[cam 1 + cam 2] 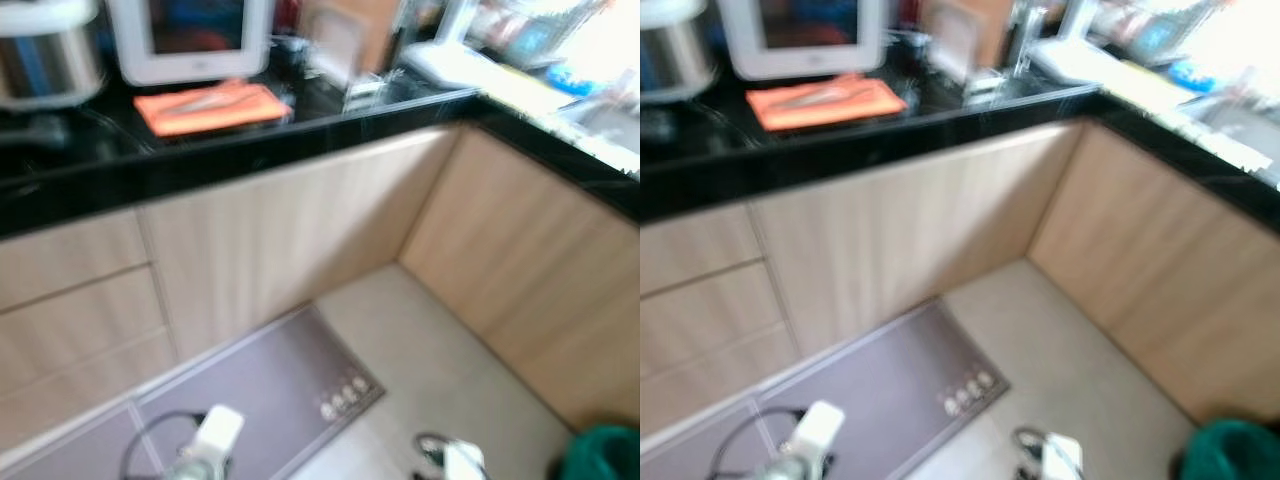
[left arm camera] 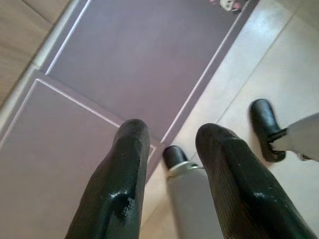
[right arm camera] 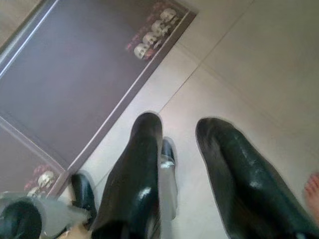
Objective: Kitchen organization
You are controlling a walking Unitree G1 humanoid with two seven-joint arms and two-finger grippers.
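Your left gripper [image 2: 172,134] and right gripper [image 3: 179,127] hang released, the left over the mat [image 1: 270,385] and the right over the bare floor; the orange cloth [image 1: 212,106] lies at eleven o'clock on the counter [image 1: 90,165].

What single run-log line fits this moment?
phase: approach | left end effector: open, idle over mat | right end effector: open, idle | ahead: counter, orange cloth

Both arms hang low, the left claw [image 2: 172,144] and right claw [image 3: 179,132] parted and empty.
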